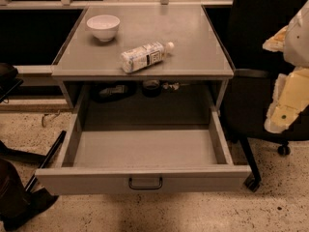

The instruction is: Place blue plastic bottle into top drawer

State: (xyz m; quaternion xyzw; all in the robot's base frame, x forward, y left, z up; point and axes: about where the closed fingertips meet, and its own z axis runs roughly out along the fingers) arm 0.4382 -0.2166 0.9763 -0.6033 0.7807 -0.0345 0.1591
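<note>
Blue plastic bottle [146, 56] on its side on bench [193, 42], well left of claw [288, 98] at rt edge, claw open, top drawer [96, 181] open, below-left of claw

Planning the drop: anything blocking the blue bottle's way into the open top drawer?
Nothing visible. The blue plastic bottle lies on the cabinet top, the top drawer stands open below, its front floor bare. The gripper hangs at the right edge, apart.

One high view, facing down onto open top drawer [96, 181], fairly near, gripper [289, 96] at right edge
</note>
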